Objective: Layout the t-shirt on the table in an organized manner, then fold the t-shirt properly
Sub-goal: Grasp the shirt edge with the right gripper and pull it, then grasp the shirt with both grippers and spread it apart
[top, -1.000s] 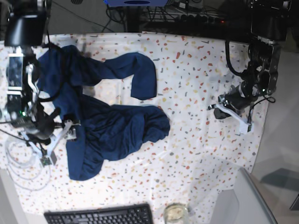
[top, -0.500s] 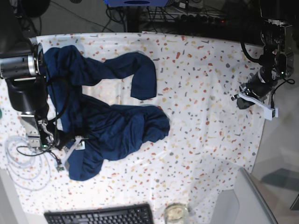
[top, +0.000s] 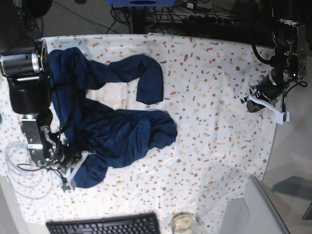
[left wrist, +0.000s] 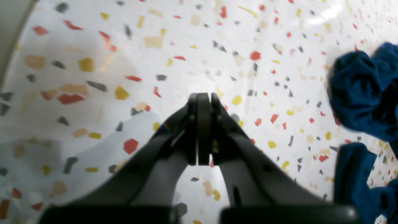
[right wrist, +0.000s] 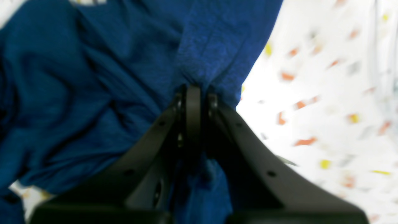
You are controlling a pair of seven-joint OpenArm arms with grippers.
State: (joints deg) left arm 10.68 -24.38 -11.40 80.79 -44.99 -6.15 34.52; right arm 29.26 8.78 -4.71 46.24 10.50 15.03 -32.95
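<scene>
A: Report clearance, left to right.
B: The t-shirt point(top: 107, 122) lies bunched over the left half of the table point(top: 219, 146), stopping short of the left edge; its long axis runs upper left to lower centre. The right half is bare cloth.
A: Jaws?
B: The right gripper point(right wrist: 194, 93) jaws pinch the t-shirt hem; a second ago they were spread. The left gripper point(left wrist: 202, 99) jaws are pressed together, empty, at the right edge.

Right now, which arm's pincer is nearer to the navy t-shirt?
The right. The right pincer is shut on the t-shirt at its edge near the front-left of the table. The left pincer is shut and empty over bare cloth, well away from it.
</scene>
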